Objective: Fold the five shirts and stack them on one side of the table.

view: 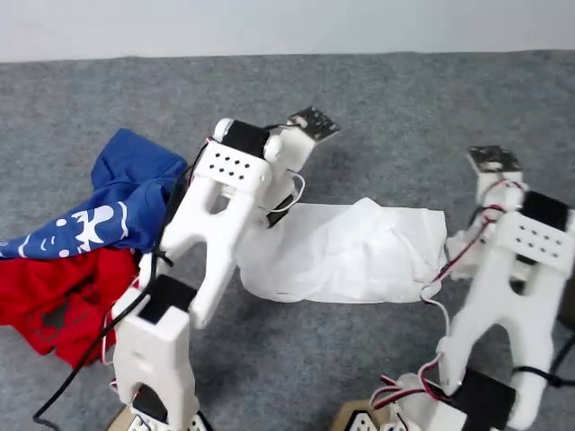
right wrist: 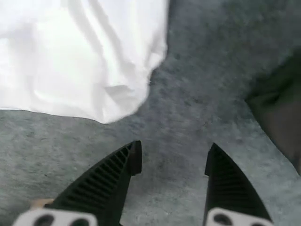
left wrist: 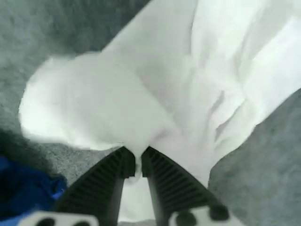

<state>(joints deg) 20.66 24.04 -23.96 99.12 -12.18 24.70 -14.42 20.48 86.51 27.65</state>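
**Left gripper (left wrist: 136, 162) nips the crumpled white cloth shirt (view: 350, 247); right gripper (right wrist: 171, 160) open beside it**

The white shirt lies in a fairly flat, wrinkled oblong near the middle of the table's grey carpet-like cover (view: 404, 117), between the two arms. In the left wrist view the left gripper's black ribbed jaws are drawn in to a narrow slit, with a fold of the white shirt (left wrist: 155, 94) caught between their tips. From above, this gripper sits at the shirt's edge on the side nearest the coloured pile.

The right gripper's jaws stand wide apart above bare grey cover, holding nothing. A rounded corner of the white shirt (right wrist: 84, 70) lies just ahead of them, apart from both fingertips. A dark patch (right wrist: 277, 113) shows at the edge of the right wrist view; what it is cannot be told.

To the left arm's outer side, well apart from the white shirt, a royal-blue cloth shirt with white print (view: 117, 202) lies bunched, and overlaps a rumpled bright-red cloth shirt (view: 63, 292) that lies nearer the arm's base. Both are unfolded.
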